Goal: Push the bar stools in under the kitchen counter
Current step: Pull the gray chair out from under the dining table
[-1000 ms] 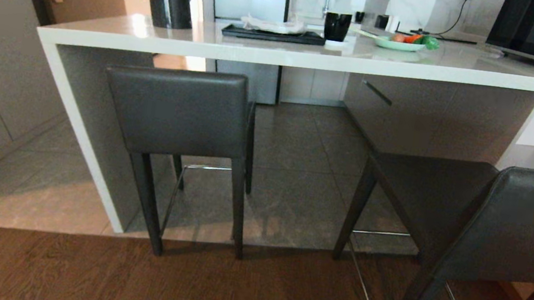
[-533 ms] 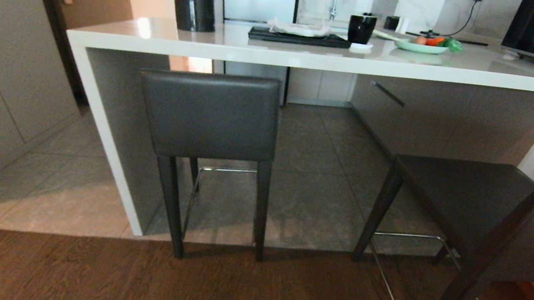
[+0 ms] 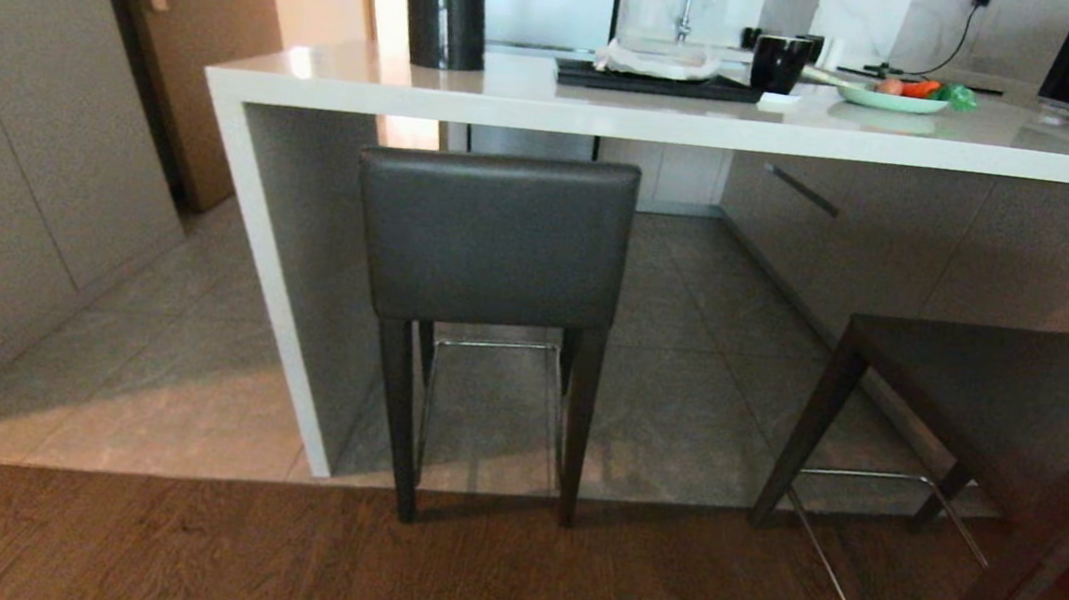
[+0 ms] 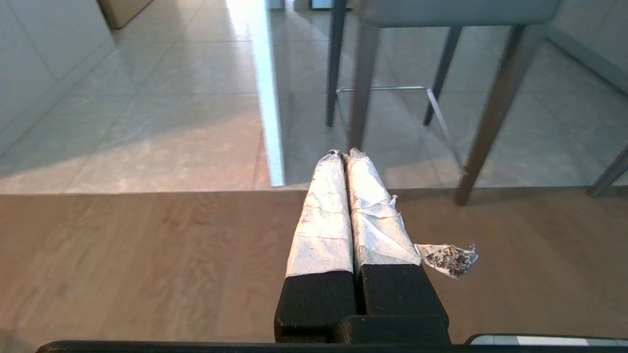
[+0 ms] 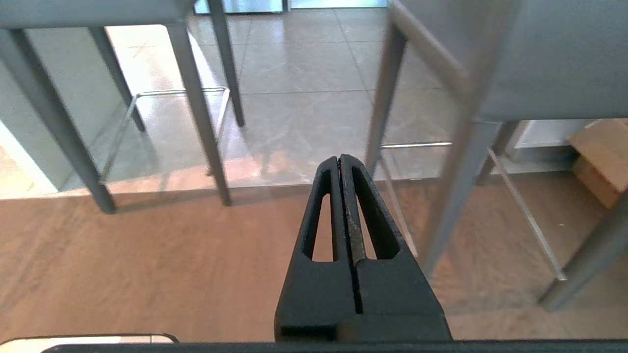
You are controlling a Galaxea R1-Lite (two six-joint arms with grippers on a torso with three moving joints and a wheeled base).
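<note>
At centre frame you see one bar stool (image 3: 493, 240) tucked under the desk (image 3: 616, 118), beside its slab leg at left; the second stool (image 3: 986, 402) stands at lower right, out from the desk, turned sideways. On the desk, upper right: tray (image 3: 655, 80), cup (image 3: 781, 63), plate (image 3: 891, 100).

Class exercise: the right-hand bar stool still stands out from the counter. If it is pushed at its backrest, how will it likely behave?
The right stool is tall on slim legs, so a high push may tip it rather than slide it. Its feet stand on the wood floor, meeting tile ahead; they might catch at the seam. The frame looks rigid.
</note>
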